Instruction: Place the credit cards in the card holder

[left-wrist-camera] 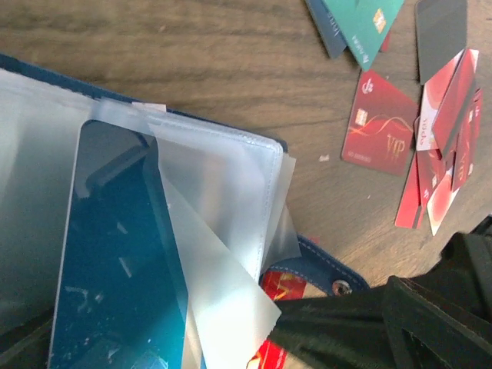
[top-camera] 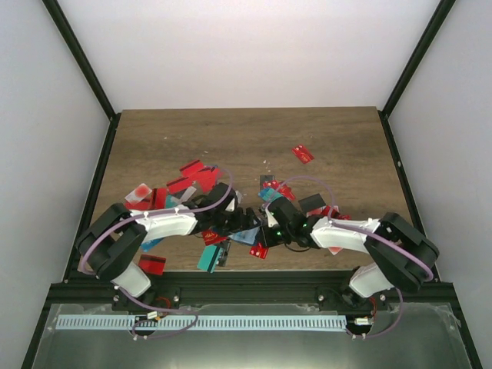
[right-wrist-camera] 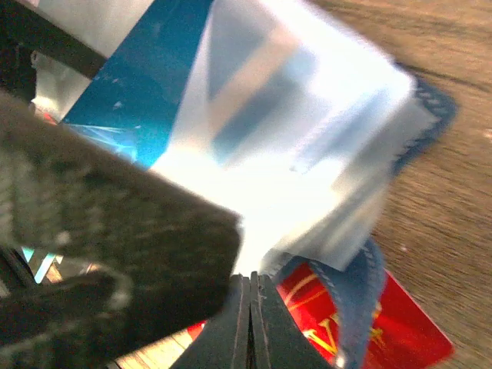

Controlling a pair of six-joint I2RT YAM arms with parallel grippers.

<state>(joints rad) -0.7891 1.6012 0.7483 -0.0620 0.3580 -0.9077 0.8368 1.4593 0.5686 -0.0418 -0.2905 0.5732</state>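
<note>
counter: A brown wood-grain counter (top-camera: 338, 138) is seen, walled by white panels.
card holder: The small dark navy-blue folding card holder (left-wrist-camera: 223, 177) is laid open at the counter's front centre, between the two tools. Its clear plastic sleeves are fanned out. A navy edge and a metal snap stud (left-wrist-camera: 338, 287) are exposed at its lower right in the left wrist view.
teal card: One flat teal plastic card (left-wrist-camera: 115, 254) is lodged inside a clear sleeve. Its lower end is cut off by the frame.
sleeve flap: One clear leaf (left-wrist-camera: 223, 292) is lifted and curled beside the teal card. Its lower corner is met by dark tool tips.
right tool: The right tool (right-wrist-camera: 249, 307) is seen with its fingers pressed together at the sleeves' edge. Whether film is caught between them cannot be told.
left tool: The left tool (top-camera: 233, 221) is spread wide over the open holder. Only dark parts are seen at the lower corners of its own view.
trapped card: A red card with gold print (left-wrist-camera: 283, 283) is partly covered by the holder's navy edge.
credit cards: Thin plastic credit cards (top-camera: 196, 178), mostly red, are scattered loose around both arms.
near holder: A red VIP card (left-wrist-camera: 377, 127), a stack of red cards (left-wrist-camera: 450, 131), a green-teal chip card (left-wrist-camera: 367, 23) and a dark grey card (left-wrist-camera: 440, 34) are spread just beyond the holder.
outlier: A single red card (top-camera: 303, 154) is set well apart, farther back.
</note>
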